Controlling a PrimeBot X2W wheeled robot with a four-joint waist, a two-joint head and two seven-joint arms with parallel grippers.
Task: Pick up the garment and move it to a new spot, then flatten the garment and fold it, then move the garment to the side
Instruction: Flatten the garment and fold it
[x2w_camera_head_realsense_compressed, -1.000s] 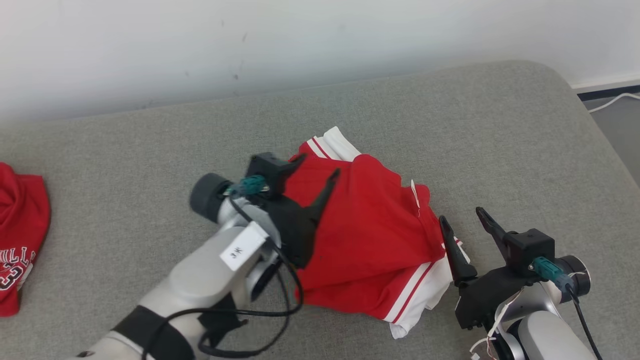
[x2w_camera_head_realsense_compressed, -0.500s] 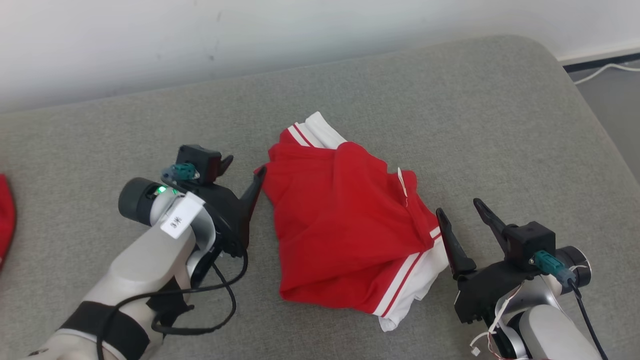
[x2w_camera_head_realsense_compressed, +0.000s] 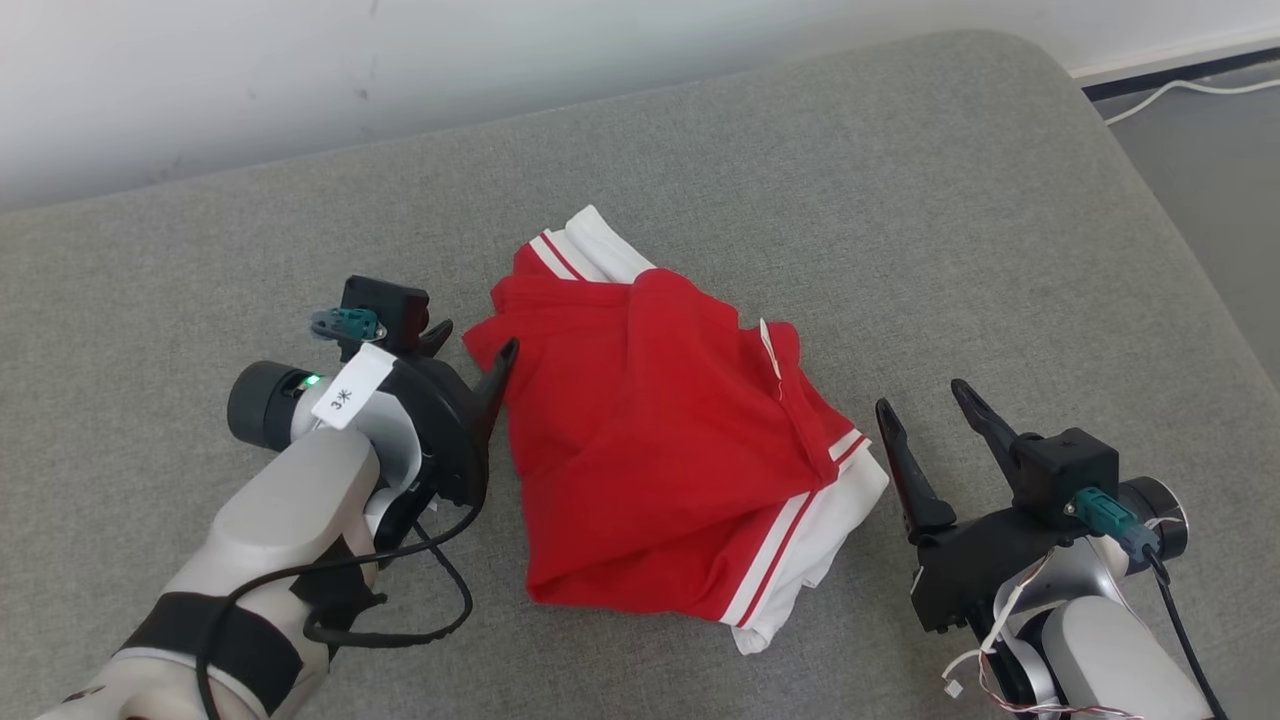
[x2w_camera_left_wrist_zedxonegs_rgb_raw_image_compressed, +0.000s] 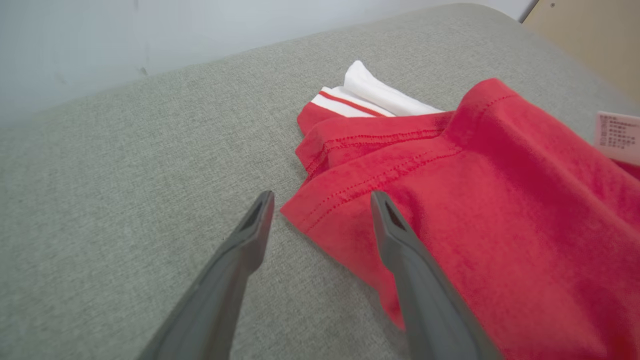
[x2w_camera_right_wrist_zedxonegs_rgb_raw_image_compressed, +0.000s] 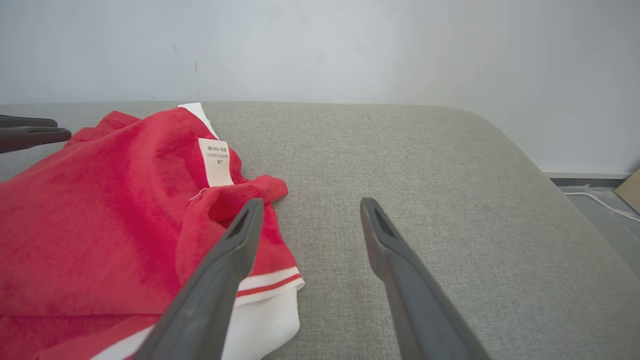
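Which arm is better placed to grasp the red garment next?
Probably left. The left gripper, open, straddles a corner of the red garment; the right gripper, also open, points at bare cushion beside it.

Both arms come in from the bottom corners. The left gripper (x2w_camera_head_realsense_compressed: 478, 338) is spread wide open, fingers pointing up and to the right, with the pale left forearm (x2w_camera_head_realsense_compressed: 290, 520) slanting in from the lower left. The right gripper (x2w_camera_head_realsense_compressed: 921, 395) is wide open too, fingers pointing up and leaning a bit left.

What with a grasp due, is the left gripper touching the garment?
Cannot tell: left wrist view shows left gripper straddling the garment corner, height above it unclear.
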